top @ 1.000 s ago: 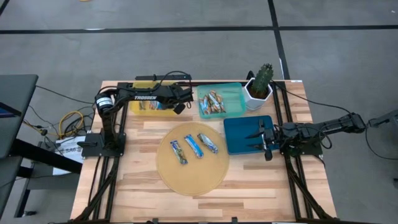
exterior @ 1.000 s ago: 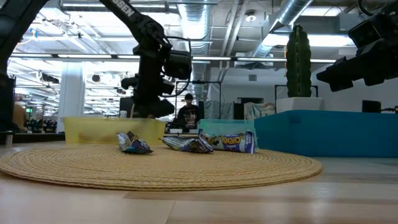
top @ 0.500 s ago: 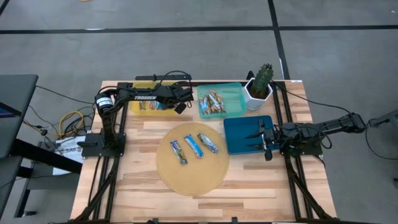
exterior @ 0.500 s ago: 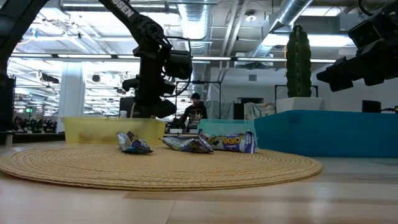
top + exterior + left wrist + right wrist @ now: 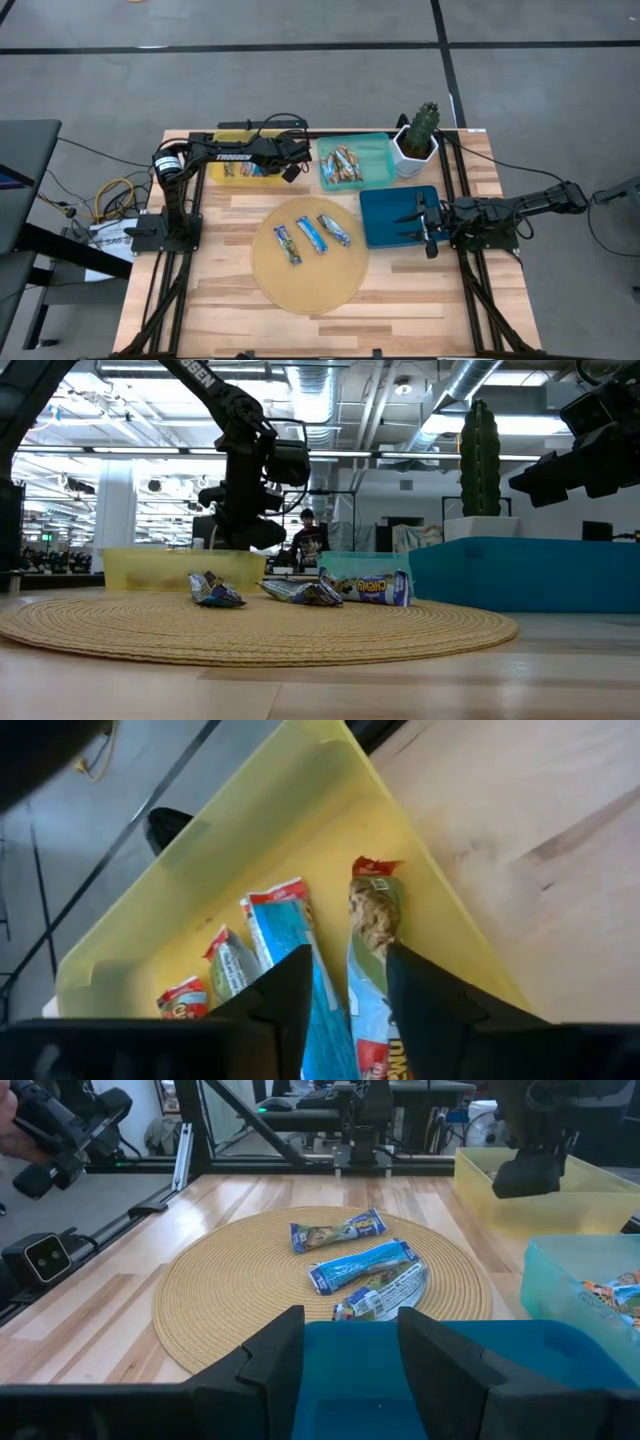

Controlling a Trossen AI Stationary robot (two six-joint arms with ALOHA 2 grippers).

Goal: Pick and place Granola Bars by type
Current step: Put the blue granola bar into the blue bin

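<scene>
Step in hand: releasing a bar into the yellow tray (image 5: 232, 170); I judge it best to part the fingers fully and lift straight up, clear of the tray wall.
Left gripper (image 5: 345, 982): over the yellow tray, jaws apart by a narrow gap, gripping nothing; a blue-wrapped bar (image 5: 368, 975) lies just beneath among other bars.
Round mat (image 5: 309, 288): three blue-and-white granola bars (image 5: 312, 236) wait here.
Teal tray (image 5: 376, 152): orange-brown bars (image 5: 344, 163) inside.
Right gripper (image 5: 349, 1332): over the empty blue tray (image 5: 386, 216), fingers moderately apart, holding nothing.
</scene>
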